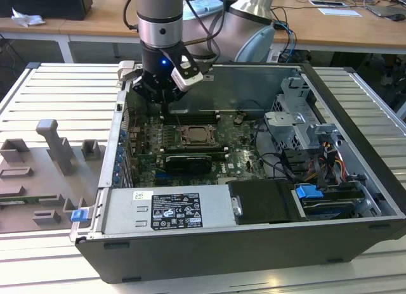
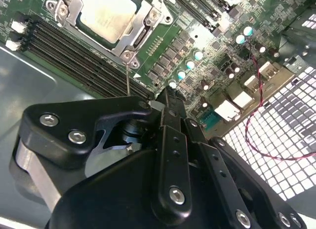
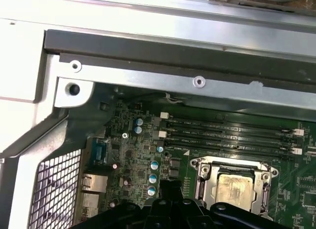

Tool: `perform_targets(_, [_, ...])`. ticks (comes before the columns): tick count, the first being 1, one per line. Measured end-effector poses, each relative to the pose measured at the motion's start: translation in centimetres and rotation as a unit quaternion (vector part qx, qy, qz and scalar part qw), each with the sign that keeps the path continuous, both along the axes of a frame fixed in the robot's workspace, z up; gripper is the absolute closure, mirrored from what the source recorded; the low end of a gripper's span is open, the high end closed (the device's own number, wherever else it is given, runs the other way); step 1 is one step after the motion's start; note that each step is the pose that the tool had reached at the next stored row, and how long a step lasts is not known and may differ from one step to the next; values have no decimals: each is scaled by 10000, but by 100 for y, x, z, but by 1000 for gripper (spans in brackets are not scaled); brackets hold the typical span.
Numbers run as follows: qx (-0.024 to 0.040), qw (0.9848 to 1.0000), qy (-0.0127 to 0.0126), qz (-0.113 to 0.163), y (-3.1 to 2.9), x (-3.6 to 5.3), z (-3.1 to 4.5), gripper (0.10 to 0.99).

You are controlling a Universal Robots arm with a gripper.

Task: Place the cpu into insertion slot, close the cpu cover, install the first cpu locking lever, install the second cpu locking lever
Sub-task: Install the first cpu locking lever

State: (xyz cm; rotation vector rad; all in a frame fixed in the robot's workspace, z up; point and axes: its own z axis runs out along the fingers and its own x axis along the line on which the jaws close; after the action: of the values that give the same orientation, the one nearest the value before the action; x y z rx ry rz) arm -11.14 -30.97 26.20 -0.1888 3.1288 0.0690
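Bright, even room light falls from above the computer case (image 1: 209,259); inside it the cpu (image 2: 106,14) shows soft glare, while the case's inner walls lie shadowed.

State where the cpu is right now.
In both wrist views the cpu lies in the insertion slot, framed by the cpu cover, beside the long memory slots; in the exterior view it shows just below the gripper.
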Motion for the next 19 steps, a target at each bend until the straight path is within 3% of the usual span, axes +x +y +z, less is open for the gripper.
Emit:
perform_targets(6, [0,10000,-1,-5,137,8,-19,980])
perform_targets(7, [0,10000,0,-5,161,42,-24,980])
perform_targets(13, [0,10000,0,-11,178,207,-35,980])
perform_targets(19, [0,10000,0,-15,178,257,-39,980])
